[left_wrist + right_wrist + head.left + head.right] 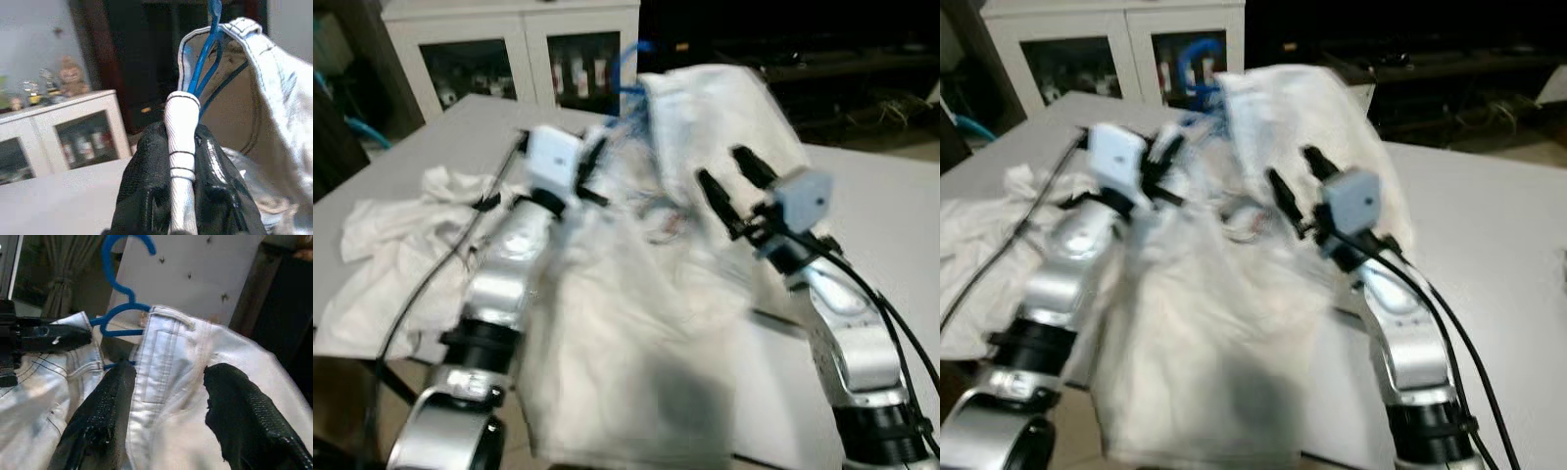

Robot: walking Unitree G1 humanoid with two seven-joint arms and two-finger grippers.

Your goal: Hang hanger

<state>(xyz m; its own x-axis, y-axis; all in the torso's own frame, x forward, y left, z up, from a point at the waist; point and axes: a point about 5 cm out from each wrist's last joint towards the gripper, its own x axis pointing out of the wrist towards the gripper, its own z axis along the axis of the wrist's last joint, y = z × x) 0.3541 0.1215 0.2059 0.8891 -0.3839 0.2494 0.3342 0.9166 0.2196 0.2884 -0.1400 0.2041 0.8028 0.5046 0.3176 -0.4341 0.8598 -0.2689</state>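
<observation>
Crumpled white cloth (386,245) lies at the far left of the grey table (891,225), right beside the work. Left gripper (592,162) raised over the table, fingers (146,196) clamped on a white band of fabric at the waist of the white garment (636,323) — blue hanger (120,308) just beyond the fingertips, its wire running up past the hem. Right gripper (729,191) spread wide, fingers (102,411) straddling the waistband, gripping nothing. Hook rises free above the cloth. Judged step: seating the garment on the hanger, hanging not yet begun. Next move likely needs the right gripper to close on the waistband and steady it — a rail is not identifiable here.
</observation>
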